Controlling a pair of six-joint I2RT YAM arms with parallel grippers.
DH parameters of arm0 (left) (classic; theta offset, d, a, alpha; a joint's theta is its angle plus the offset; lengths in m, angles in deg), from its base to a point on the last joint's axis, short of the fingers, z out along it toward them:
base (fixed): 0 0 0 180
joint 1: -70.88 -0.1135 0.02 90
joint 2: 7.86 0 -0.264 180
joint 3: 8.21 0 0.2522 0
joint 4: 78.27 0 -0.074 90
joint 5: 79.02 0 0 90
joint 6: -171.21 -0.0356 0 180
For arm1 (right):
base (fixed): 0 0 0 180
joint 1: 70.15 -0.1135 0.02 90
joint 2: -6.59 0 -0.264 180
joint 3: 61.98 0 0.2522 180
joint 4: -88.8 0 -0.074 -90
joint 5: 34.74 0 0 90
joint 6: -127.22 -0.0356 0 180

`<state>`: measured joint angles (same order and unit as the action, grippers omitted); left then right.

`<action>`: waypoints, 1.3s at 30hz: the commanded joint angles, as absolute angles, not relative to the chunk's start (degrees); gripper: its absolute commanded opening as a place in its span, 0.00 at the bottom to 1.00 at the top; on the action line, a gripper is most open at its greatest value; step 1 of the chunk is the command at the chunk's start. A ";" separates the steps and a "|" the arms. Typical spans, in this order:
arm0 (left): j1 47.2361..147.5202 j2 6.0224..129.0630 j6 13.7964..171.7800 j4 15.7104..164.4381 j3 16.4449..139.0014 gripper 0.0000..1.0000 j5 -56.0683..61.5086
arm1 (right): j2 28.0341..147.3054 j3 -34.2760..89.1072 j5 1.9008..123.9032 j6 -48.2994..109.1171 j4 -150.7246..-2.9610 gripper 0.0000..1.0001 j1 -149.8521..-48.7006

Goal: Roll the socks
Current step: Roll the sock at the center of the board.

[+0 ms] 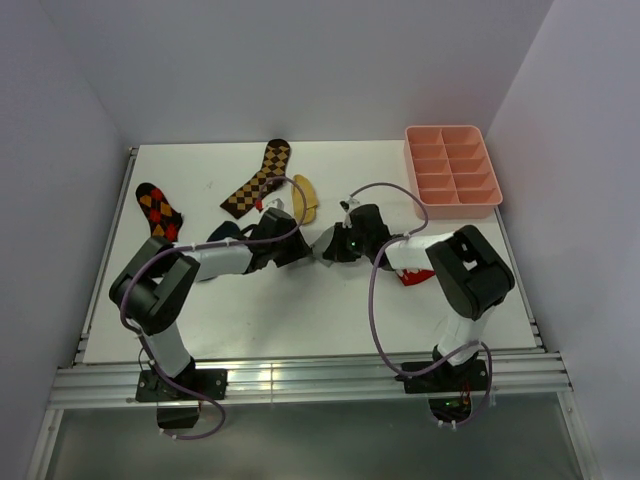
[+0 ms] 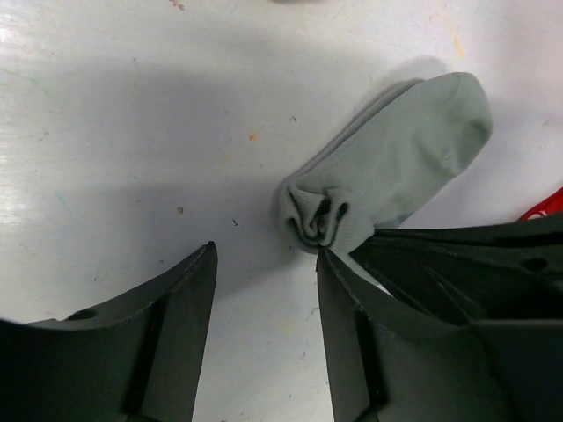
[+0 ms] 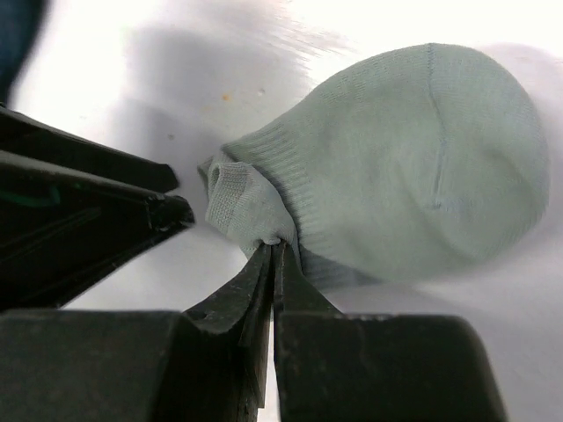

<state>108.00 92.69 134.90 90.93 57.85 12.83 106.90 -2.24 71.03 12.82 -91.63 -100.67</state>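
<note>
Both arms are reaching in low toward each other, the left gripper (image 2: 266,253) spreading its jaws wide just beside the right gripper (image 3: 273,248), which is pinching its fingers tight on the grey sock (image 3: 413,158).

The tray (image 1: 452,170) sits in the far right corner of my worktop (image 1: 300,315). One long sock (image 1: 258,180) lies at the back near the middle, with the other long sock (image 1: 160,210) to its left. A short sock (image 1: 305,198) lies just right of the first. The middle sock (image 2: 405,158) lies between my left claw (image 2: 264,255) and right claw (image 3: 274,244).
</note>
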 commanded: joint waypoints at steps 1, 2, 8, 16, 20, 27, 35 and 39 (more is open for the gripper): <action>108.32 90.57 135.26 94.56 57.15 0.55 12.39 | 110.91 -2.25 79.42 8.67 -92.02 0.00 -98.72; 108.32 90.49 135.09 95.87 56.88 0.55 12.04 | 112.48 -1.73 82.22 8.31 -92.20 0.00 -98.19; 108.32 89.52 135.26 100.10 54.25 0.66 11.51 | 116.80 -0.85 89.18 4.62 -94.14 0.00 -93.97; 108.23 92.59 137.10 100.63 55.74 0.65 11.77 | 119.70 0.73 91.21 4.26 -92.47 0.00 -92.91; 108.15 94.44 138.78 100.71 56.97 0.62 12.12 | 119.79 1.44 91.03 4.88 -91.59 0.00 -92.91; 107.97 97.51 139.92 99.83 59.08 0.54 13.79 | 119.97 1.70 90.51 5.49 -90.80 0.01 -92.91; 107.88 98.66 141.50 98.25 58.91 0.38 15.64 | 119.97 1.79 90.07 5.93 -90.45 0.01 -92.91; 107.88 99.36 141.41 97.73 59.08 0.12 15.99 | 119.01 1.53 89.63 7.42 -90.18 0.02 -93.09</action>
